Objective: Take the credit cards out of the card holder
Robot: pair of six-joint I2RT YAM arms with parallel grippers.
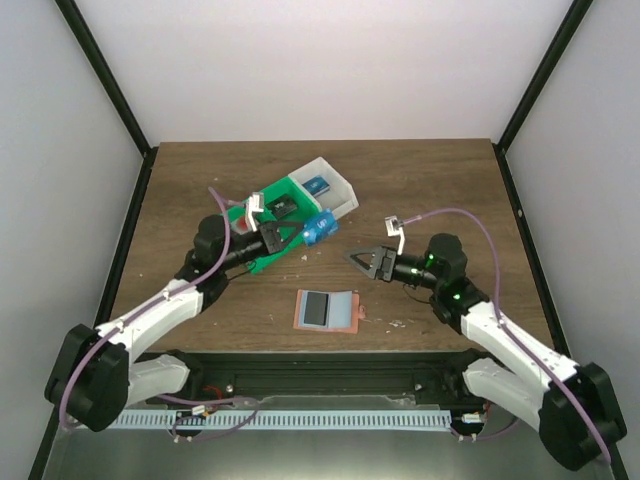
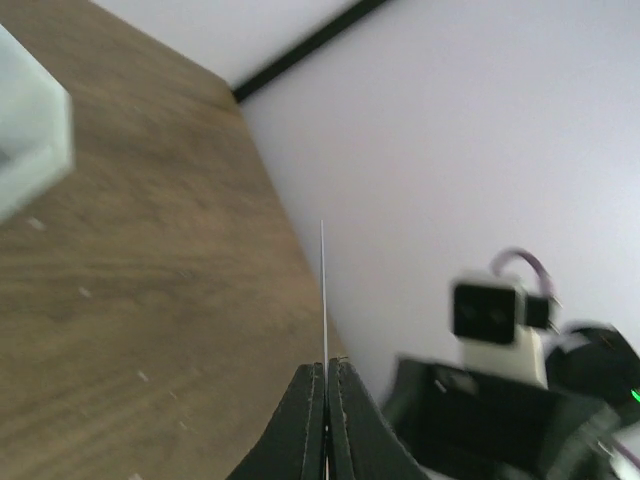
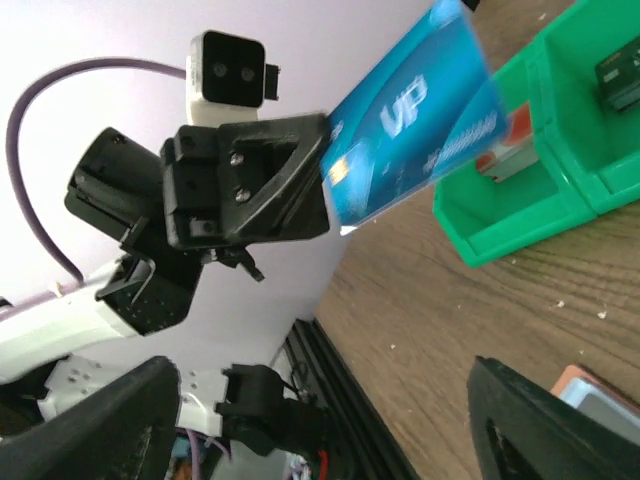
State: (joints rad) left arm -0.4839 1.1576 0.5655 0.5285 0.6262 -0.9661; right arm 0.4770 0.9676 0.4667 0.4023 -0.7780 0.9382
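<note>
Beside the green bin [image 1: 283, 187], your left gripper [image 2: 325, 385] is clamping the blue credit card [image 3: 410, 130] by one end. Your right gripper [image 1: 360, 262] is hanging open near it. The card holder [image 1: 327, 311] is lying unfolded nearer the bases.

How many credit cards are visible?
3. A blue card is pinched in the left claw; a grey card and a pale card lie in the open card holder. Others may be hidden.

The counter [image 1: 440, 190] lies bare right of the green-and-white bin [image 1: 347, 200]; the left gripper [image 1: 295, 232] and its blue card [image 1: 320, 226] are up over the bin's front edge.
</note>
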